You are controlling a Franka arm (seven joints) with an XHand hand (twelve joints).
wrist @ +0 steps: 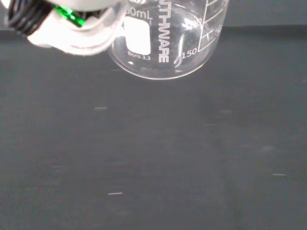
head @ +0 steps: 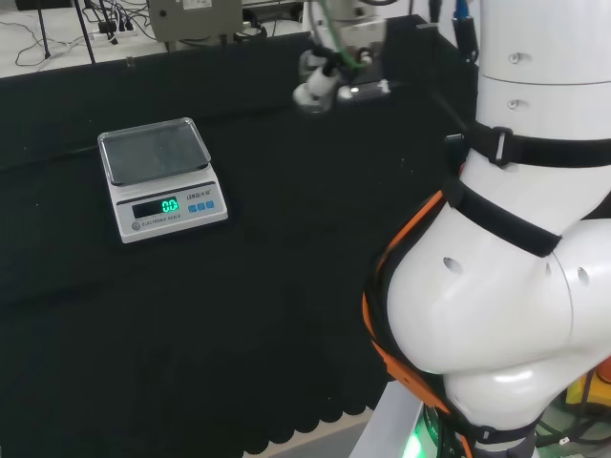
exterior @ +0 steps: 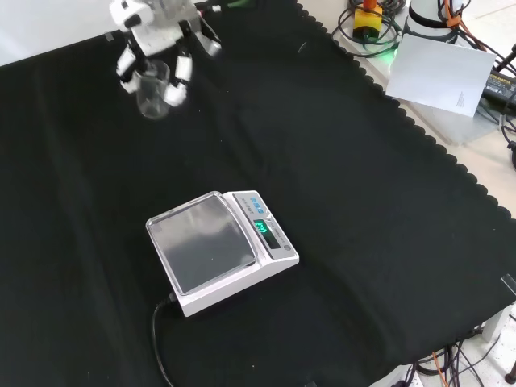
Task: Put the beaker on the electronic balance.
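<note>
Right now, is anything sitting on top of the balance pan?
No. The balance pan is bare in the front and head views. The beaker is away from it, with the hand curled round it.

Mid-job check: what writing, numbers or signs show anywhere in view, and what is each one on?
Beaker, held in the hand: white lettering, a blank marking patch and a numbered volume scale, all partly cut off.
Electronic balance: green lit display, digits too small to read reliably.
Balance front panel: small print beside the blue buttons, too small to read.
White sheet: one small mark, unreadable.
</note>
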